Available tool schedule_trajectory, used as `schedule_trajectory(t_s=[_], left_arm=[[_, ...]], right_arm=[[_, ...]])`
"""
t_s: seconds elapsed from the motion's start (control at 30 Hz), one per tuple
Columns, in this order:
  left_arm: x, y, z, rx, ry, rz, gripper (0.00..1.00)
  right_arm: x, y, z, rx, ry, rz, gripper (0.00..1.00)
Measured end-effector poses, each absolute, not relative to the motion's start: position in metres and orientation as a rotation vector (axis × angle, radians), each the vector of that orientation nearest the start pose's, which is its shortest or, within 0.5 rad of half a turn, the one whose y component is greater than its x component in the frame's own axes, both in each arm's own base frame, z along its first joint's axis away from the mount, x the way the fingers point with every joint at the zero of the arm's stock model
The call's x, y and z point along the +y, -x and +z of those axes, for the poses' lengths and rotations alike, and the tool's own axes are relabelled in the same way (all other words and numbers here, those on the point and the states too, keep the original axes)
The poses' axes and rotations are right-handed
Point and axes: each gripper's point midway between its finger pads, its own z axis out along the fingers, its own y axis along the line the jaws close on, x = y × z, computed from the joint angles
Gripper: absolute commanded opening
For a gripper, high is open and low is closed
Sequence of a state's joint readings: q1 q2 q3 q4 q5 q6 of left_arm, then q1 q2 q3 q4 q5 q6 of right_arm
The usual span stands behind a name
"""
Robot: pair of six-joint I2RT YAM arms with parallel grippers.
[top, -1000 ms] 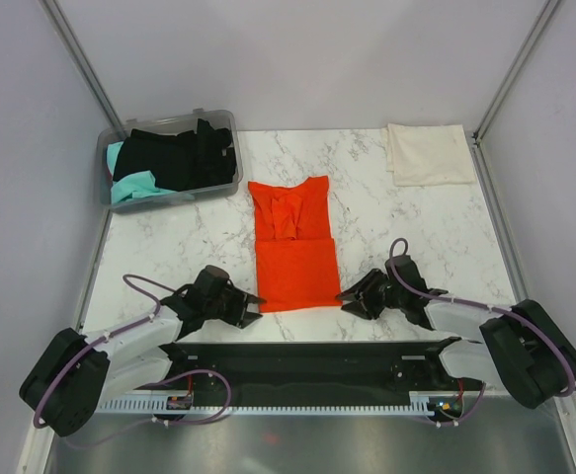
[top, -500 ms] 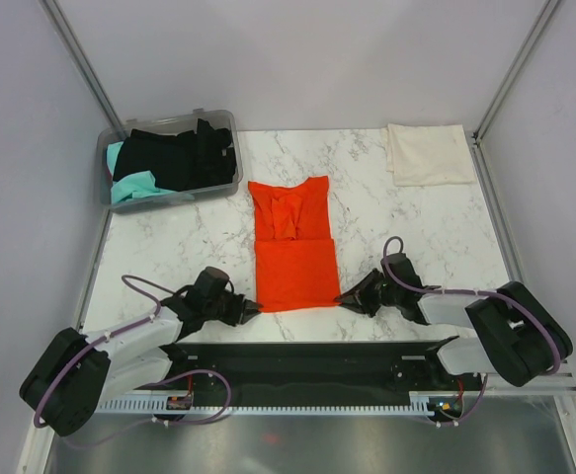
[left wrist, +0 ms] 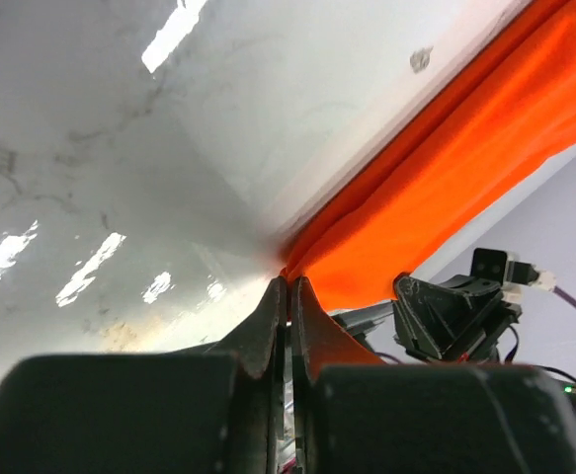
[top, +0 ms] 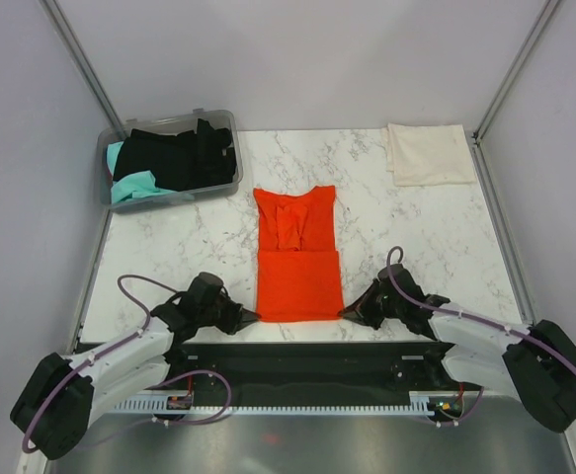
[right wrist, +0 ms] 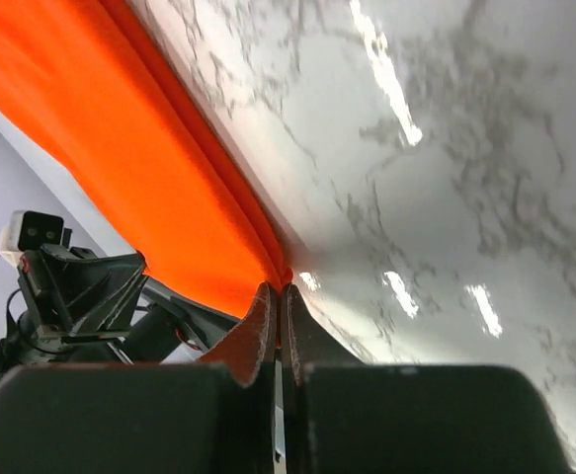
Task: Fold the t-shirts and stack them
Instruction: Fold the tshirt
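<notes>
Left hand lay low on the marble bench at the near-left corner of the orange-red t-shirt. Its two fingers were clenched together, with the corner of the cloth pinched at their tips. From that pinch, in the left wrist view, the orange hem ran away toward the upper right, gathered into a soft ridge just above the marble. The right hand mirrored it at the near-right corner, its fingers pressed shut on the edge of the same shirt. In the right wrist view the fabric ran from the tips toward the upper left. Each wrist camera also caught the other arm's hand beyond the near hem. The orange-red t-shirt lay flat in the middle of the bench as a long narrow strip, its side parts folded inward over the far half and an edge crossing it about midway. Well apart from it, at the far right corner, a cream-white t-shirt sat folded into a neat rectangle. At the far left stood a clear grey bin holding a heap of black cloth. A teal t-shirt was bunched along the bin's left and near sides.
</notes>
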State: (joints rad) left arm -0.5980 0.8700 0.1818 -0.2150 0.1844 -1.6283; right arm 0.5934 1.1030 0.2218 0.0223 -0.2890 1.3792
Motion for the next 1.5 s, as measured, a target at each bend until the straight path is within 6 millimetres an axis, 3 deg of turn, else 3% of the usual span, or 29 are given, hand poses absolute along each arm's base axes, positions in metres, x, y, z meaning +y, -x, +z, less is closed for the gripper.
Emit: schedule_trajectory(t_s=[0.17,0.37,0.47,0.7,1.0,1.13,1.23,1.4,1.5], left_arm=[[-0.188,-0.132,0.030,2.569,1.200,-1.045,0.02],[-0.190,-0.125,0.071,2.487,1.054,-1.215,0.02],[-0.189,-0.119,0.084,2.465,1.011,-1.266,0.02],[-0.179,-0.100,0.094,2.466,0.976,-1.294,0.02],[-0.163,-0.077,0.134,2.444,0.890,-1.311,0.02],[-0.158,-0.081,0.160,2.460,0.842,-1.216,0.02],[-0.158,-0.102,0.174,2.488,0.816,-1.069,0.02],[-0.171,-0.158,0.192,2.504,0.736,-0.864,0.02],[-0.181,-0.202,0.196,2.505,0.707,-0.789,0.02]], right_arm=[[0.213,-0.138,0.029,2.624,-0.879,1.073,0.00],[0.215,-0.121,0.041,2.636,-0.821,1.057,0.00],[0.222,-0.111,0.052,2.642,-0.766,1.067,0.00],[0.241,-0.084,0.080,2.649,-0.647,1.092,0.00],[0.256,-0.064,0.119,2.626,-0.566,1.121,0.00],[0.263,-0.078,0.152,2.542,-0.581,1.143,0.00],[0.263,-0.104,0.167,2.494,-0.609,1.120,0.00],[0.239,-0.176,0.167,2.453,-0.717,0.959,0.00],[0.228,-0.215,0.168,2.473,-0.725,0.896,0.00]])
